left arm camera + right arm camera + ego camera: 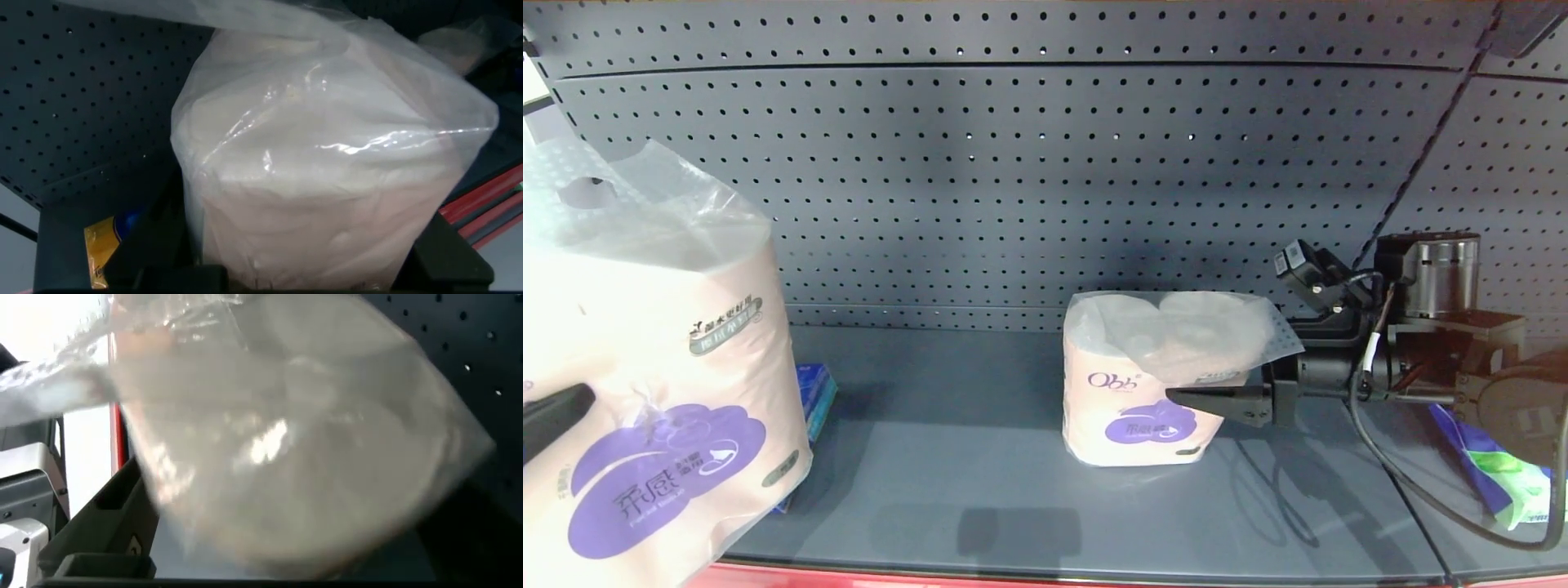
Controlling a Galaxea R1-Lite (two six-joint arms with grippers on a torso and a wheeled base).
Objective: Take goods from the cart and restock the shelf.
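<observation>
The head camera is looking forward and slightly down at the shelf (947, 490) from close in, taking in its pegboard (1013, 163) back. The left wrist camera is pressing right up against the left tissue pack (645, 367), which is looming at the head frame's left edge. The right wrist camera is crowding the middle tissue pack (1143, 384). All three views are sharing the pegboard.
</observation>
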